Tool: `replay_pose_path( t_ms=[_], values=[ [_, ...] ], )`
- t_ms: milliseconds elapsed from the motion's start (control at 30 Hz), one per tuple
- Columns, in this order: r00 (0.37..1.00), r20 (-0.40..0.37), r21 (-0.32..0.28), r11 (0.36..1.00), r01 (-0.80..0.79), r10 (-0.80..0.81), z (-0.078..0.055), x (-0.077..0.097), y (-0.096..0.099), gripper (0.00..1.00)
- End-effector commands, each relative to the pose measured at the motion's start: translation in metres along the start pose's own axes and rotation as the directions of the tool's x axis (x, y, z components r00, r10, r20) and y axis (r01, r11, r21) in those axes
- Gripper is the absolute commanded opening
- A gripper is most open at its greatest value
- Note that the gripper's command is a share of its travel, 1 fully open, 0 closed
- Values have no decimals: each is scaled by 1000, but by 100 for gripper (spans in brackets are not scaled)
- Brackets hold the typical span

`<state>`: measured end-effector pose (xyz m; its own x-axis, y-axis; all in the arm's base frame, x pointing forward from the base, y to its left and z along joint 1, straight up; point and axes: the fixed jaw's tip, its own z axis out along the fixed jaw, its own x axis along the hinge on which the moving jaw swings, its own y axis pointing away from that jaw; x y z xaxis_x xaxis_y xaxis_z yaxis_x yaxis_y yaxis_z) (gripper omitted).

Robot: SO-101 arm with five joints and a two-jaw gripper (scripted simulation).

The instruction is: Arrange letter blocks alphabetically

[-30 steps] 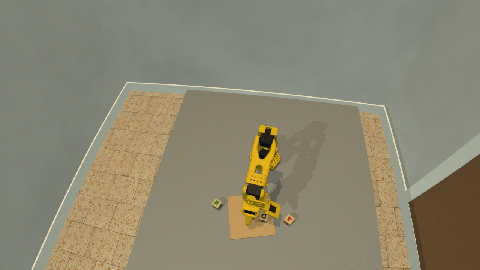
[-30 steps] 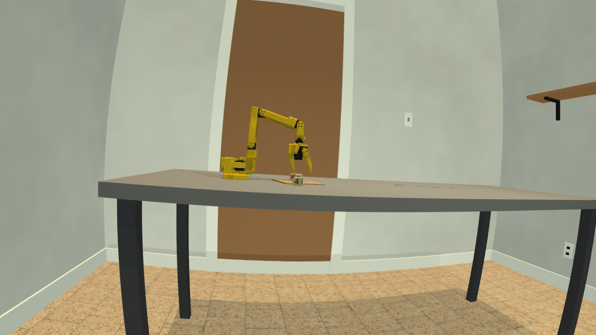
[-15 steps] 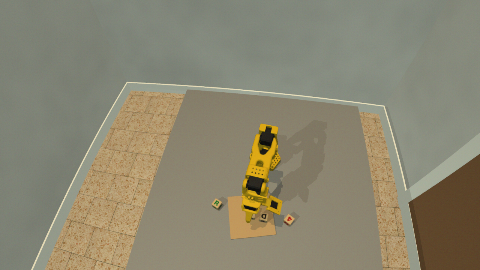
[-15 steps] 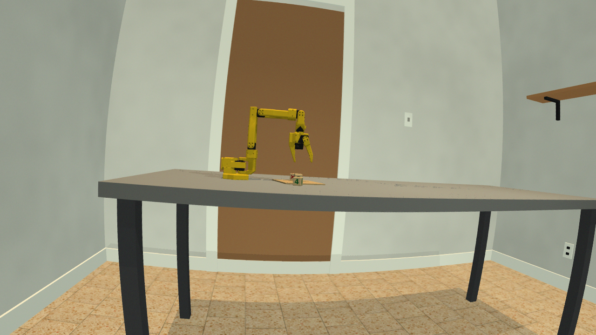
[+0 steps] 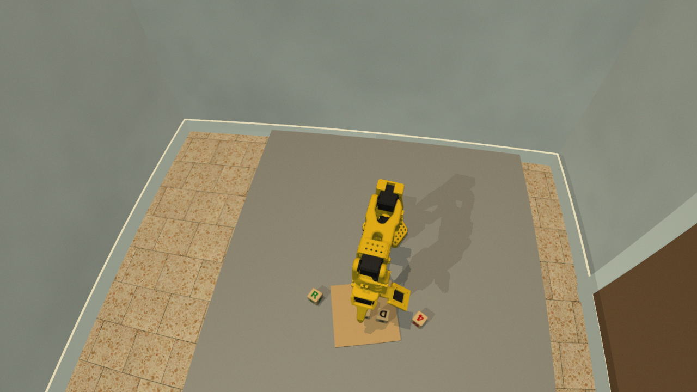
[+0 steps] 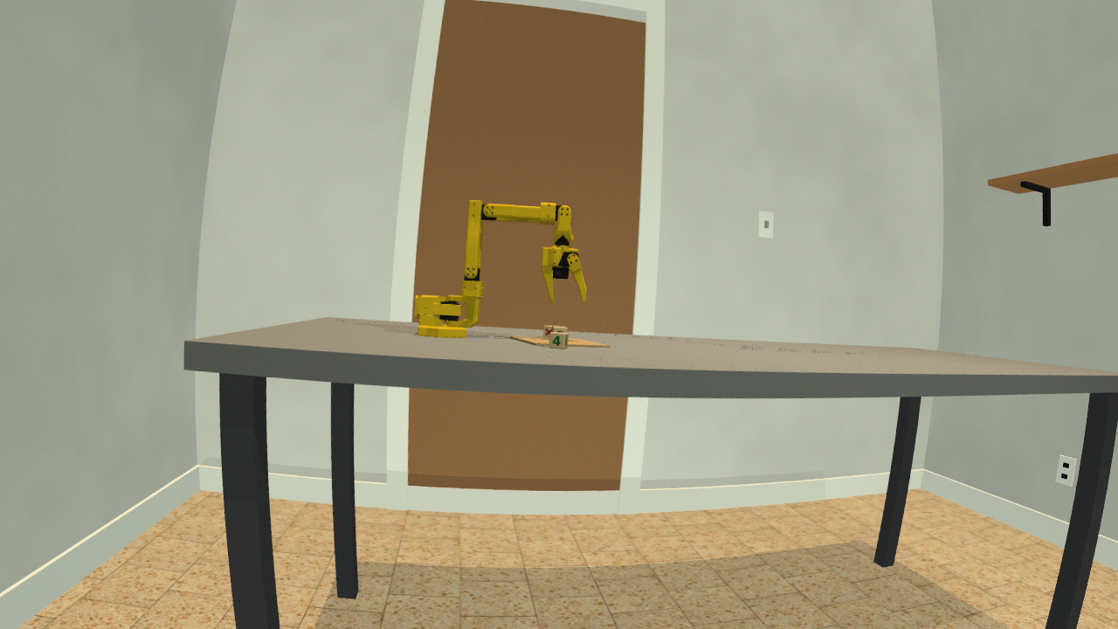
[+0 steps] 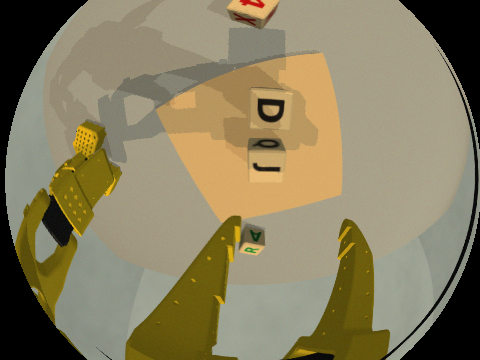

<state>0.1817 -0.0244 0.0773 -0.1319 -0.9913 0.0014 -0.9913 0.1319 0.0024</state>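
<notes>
While the J block and D block sit close together on the mat, the R block is left off its right side. The number-4 block is seen off its left side. The end effector is held above the mat, partly open and gripping nothing. J could be nudged if R is lowered too close; R could end up misread if insufficiently turned. Four blocks are counted, two on the mat; one mat, one end effector.
</notes>
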Motion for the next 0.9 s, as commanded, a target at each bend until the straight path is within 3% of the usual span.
replay_pose_path(
  t_ms=[0, 367, 500, 667, 733, 867],
  values=[
    [1000, 1, 62, 998, 2, -2, -10, 0, -5, 33],
    [1000, 1, 91, 996, 2, -2, -15, 0, -6, 33],
    [1000, 1, 166, 986, 2, -2, -27, 0, -7, 33],
    [1000, 2, 307, 952, 1, -2, -50, 0, -8, 32],
    [1000, 2, 307, 952, 1, -2, -50, 0, -8, 32],
    [1000, 2, 418, 909, 1, -2, -69, 0, -6, 32]
  ],
)
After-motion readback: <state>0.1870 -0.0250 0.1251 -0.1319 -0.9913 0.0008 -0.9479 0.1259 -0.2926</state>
